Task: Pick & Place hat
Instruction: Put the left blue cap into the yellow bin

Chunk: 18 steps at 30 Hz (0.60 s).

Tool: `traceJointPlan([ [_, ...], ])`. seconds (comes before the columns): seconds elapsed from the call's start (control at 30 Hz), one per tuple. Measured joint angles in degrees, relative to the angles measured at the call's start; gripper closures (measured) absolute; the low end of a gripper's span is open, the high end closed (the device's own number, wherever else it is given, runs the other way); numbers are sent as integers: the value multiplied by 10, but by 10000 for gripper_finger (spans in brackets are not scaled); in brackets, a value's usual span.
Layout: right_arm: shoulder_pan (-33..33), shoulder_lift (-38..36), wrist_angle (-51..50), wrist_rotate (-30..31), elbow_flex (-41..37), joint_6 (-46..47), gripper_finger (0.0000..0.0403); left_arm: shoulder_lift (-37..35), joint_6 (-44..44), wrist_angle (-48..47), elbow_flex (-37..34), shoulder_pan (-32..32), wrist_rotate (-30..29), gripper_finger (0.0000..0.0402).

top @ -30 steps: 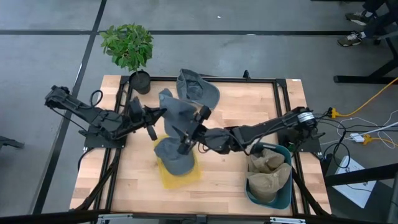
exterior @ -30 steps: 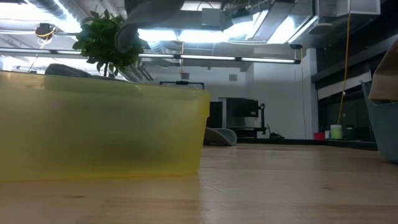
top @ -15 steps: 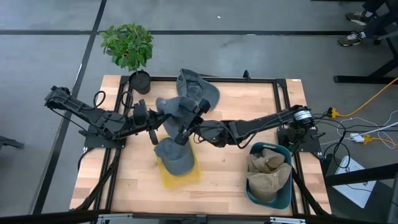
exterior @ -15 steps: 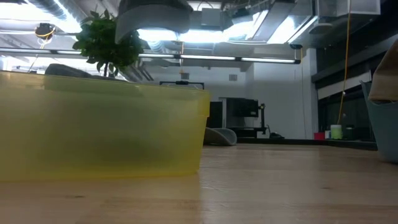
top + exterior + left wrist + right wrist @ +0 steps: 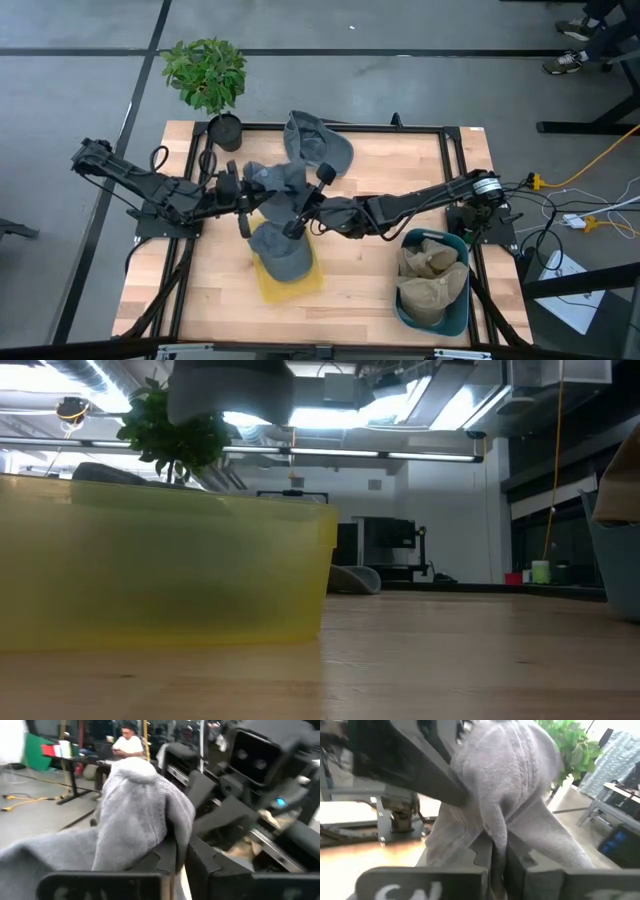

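- Yellow bin near desk's front edge, translucent plastic, straight walls; one grey hat piled in it, spilling over the rim.
- Teal tub at front right corner, holding two tan hats, crumpled.
- Held hat up in the air, above and just behind the yellow bin, between both arms; grey knit, ribbed, soft and bunched.
- Left gripper jaws pinched on the held hat's left side; wrist view shows fabric caught between dark fingers.
- Right gripper jaws clamped on same hat from the right, knit fold squeezed in the gap.
- Another grey hat lying flat at desk's back edge.
- Desk: pale wood planks, black metal frame.
- Potted plant at back left corner, black pot.
- Grey concrete floor, yellow cable to the right; ceiling strip lights in low view; a person seated far back in left wrist view.
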Motion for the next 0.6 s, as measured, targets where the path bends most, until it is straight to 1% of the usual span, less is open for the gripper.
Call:
traceJointPlan([
  [0.1, 5, 0, -18, 9, 0, 1, 377, -13, 0, -27, 0, -1, 35, 349],
  [0.2, 14, -2, -21, 14, 0, 1, 391, -27, -2, -47, 0, -1, 90, 317],
  [0.27, 23, -6, -24, 13, 0, 3, 392, -40, -5, -56, 0, 0, 155, 296],
  [0.37, 40, -14, -35, 9, 0, 32, 384, -64, -17, -57, 0, 0, 274, 274],
  [0.47, 55, -18, -59, -19, 0, 83, 383, -90, -31, -51, 1, 0, 386, 262],
  [0.53, 64, -18, -81, -27, 0, 113, 387, -106, -38, -46, 1, 0, 444, 259],
  [0.6, 70, -17, -106, -32, 0, 144, 390, -120, -46, -43, 1, 0, 484, 257],
])
